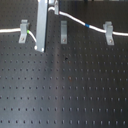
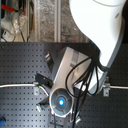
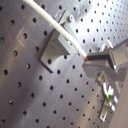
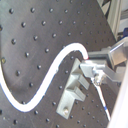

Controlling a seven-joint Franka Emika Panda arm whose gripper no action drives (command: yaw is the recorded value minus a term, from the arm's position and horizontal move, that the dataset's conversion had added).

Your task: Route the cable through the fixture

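In the first exterior view the white cable (image 1: 75, 20) runs from that view's left edge through the left fixture (image 1: 23, 31). Its green band (image 1: 31, 36) lies just past that clip, and the cable disappears behind my gripper (image 1: 40, 46). It reappears higher, passes above and behind the middle fixture (image 1: 63, 31) without sitting in its fork, carries its blue band (image 1: 87, 25), and rests in the right fixture (image 1: 108, 32). In the first wrist view the cable (image 3: 55, 25) curves above a fixture (image 3: 57, 47) and ends at my fingertips (image 3: 102, 57). The gripper looks shut on the cable.
The black perforated board (image 1: 65, 90) fills the nearer part of the first exterior view. In the second exterior view the arm's white body (image 2: 97, 25) covers the middle, and only the cable ends (image 2: 15, 86) and the outer clips (image 2: 106, 91) show.
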